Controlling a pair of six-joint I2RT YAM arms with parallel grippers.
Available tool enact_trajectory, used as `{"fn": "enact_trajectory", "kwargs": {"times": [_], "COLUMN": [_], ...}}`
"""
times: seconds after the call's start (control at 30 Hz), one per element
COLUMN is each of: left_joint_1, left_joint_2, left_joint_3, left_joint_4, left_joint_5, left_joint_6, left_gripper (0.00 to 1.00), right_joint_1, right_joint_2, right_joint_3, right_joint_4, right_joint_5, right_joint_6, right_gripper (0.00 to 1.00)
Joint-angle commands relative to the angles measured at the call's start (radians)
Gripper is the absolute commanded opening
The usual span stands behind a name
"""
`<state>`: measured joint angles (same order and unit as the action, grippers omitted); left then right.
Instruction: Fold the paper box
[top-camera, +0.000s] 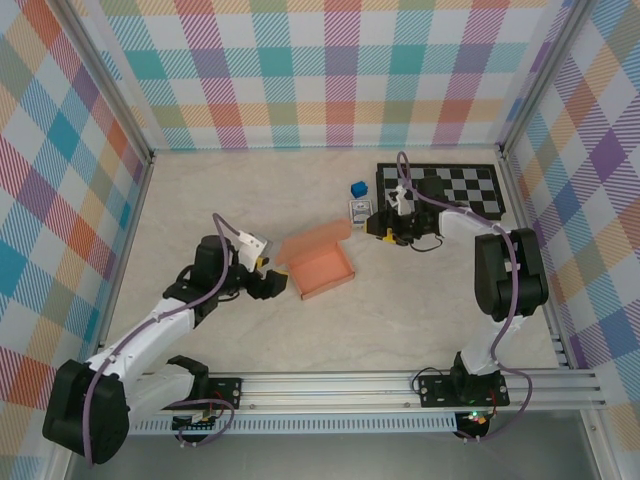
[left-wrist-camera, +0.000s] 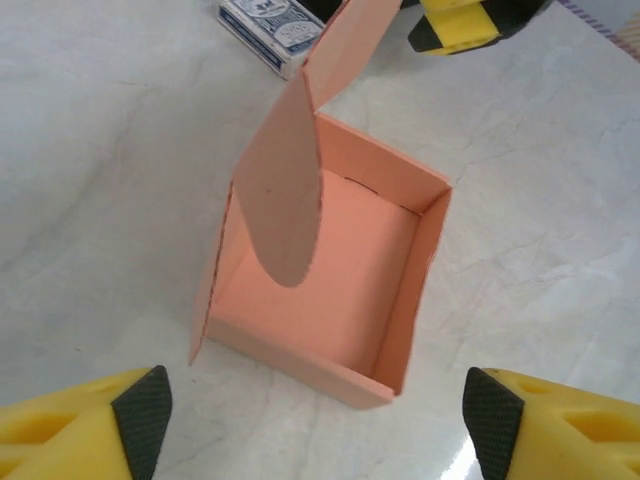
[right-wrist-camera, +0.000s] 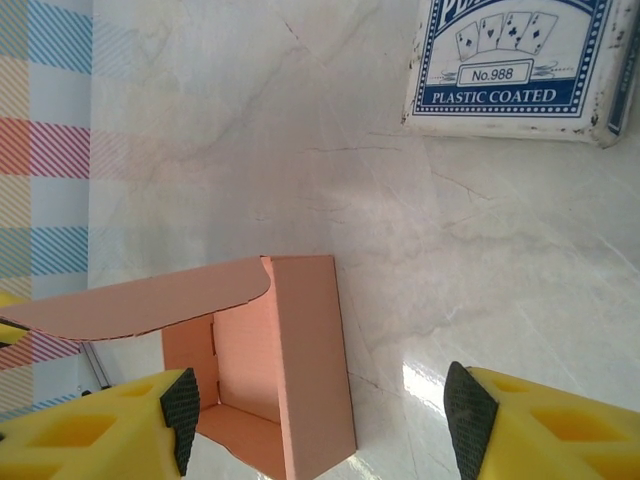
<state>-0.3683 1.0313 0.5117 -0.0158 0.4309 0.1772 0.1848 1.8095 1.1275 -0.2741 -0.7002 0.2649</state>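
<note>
Since the next fold turns on which gripper can reach the raised lid, start at the left: the left gripper (top-camera: 268, 286) hovers well above the table (top-camera: 200, 200), just beside the left short end of the paper box (top-camera: 322, 270). Its jaws are spread wide with nothing between them. In the left wrist view the left gripper (left-wrist-camera: 315, 420) points along the box's length, and the paper box (left-wrist-camera: 330, 290) lies straight ahead of the fingertips (left-wrist-camera: 140, 405) as an open tray with its four walls up. The tray's long axis runs roughly left to right across the table, from one gripper towards the other. The lid (left-wrist-camera: 285, 190) rises from the far long wall and leans back away from the cavity, leaving it open. Its rounded side flap hangs towards the left gripper. Further right, the right gripper (top-camera: 381, 230) hovers near the lid's right-hand corner, also parted and clamping nothing. From the right wrist, the paper box (right-wrist-camera: 300, 360) sits low between the right gripper's fingertips (right-wrist-camera: 468, 405); whether it touches either one I cannot tell. The lid (right-wrist-camera: 140, 300) stretches away to the left. Both grippers are near, the right probably nearer the lid. The card pack (top-camera: 358, 209) lies just beyond it.
</note>
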Motion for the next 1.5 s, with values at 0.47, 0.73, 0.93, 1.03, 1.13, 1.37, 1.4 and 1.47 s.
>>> {"fn": "enact_trajectory", "kwargs": {"times": [0.47, 0.73, 0.93, 1.03, 1.13, 1.37, 1.4, 1.47], "left_joint_1": [-0.089, -0.09, -0.084, -0.043, 0.022, 0.095, 0.094, 0.096], "left_joint_2": [0.174, 0.266, 0.266, 0.266, 0.266, 0.336, 0.352, 0.378], "left_joint_3": [0.017, 0.063, 0.073, 0.093, 0.113, 0.202, 0.217, 0.241], "left_joint_4": [0.24, 0.215, 0.187, 0.124, 0.083, -0.007, -0.024, -0.044], "left_joint_5": [-0.145, -0.159, -0.111, -0.031, 0.08, 0.183, 0.185, 0.196], "left_joint_6": [0.254, 0.348, 0.416, 0.479, 0.541, 0.638, 0.644, 0.644], "left_gripper": [0.35, 0.13, 0.09, 0.08, 0.08, 0.07, 0.06, 0.04], "right_joint_1": [0.063, 0.068, 0.068, 0.069, 0.097, 0.148, 0.164, 0.2], "right_joint_2": [-0.096, -0.088, -0.13, -0.187, -0.257, -0.231, -0.227, -0.219], "right_joint_3": [-0.148, -0.193, -0.25, -0.306, -0.366, -0.37, -0.36, -0.33], "right_joint_4": [0.317, 0.39, 0.442, 0.496, 0.557, 0.543, 0.519, 0.456], "right_joint_5": [0.119, 0.077, 0.088, 0.061, -0.027, -0.075, -0.081, -0.07], "right_joint_6": [-0.157, -0.127, -0.2, -0.31, -0.436, -0.575, -0.614, -0.679], "right_gripper": [0.81, 0.81, 0.81, 0.85, 0.9, 0.74, 0.71, 0.56]}}
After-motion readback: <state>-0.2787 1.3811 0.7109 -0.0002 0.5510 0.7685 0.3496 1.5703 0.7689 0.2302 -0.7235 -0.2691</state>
